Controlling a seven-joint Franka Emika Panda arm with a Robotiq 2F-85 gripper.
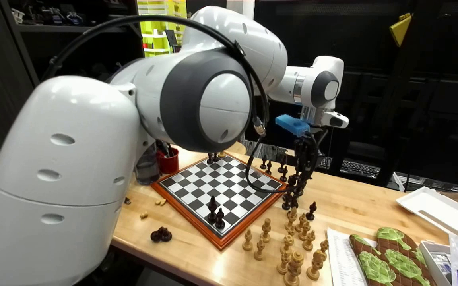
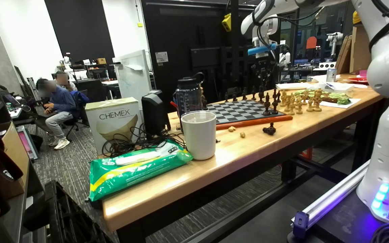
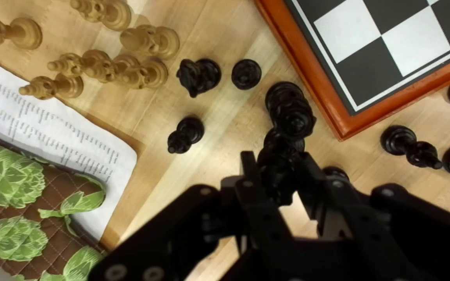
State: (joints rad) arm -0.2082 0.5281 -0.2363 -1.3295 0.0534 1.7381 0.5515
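Fingers [image 3: 249, 166] clasp a dark chess piece [image 3: 276, 171], long axis upright, head pointing up.

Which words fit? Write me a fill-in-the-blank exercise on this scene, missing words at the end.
In the wrist view, the piece between the fingers is ____, not light.
In an exterior view, ____ dark pieces stand at the near corner of the board.
In an exterior view, the pack beside the mug is mainly ____.
The box behind the pack bears the word ____.
Missing words: dark; two; green; CHEMEX.
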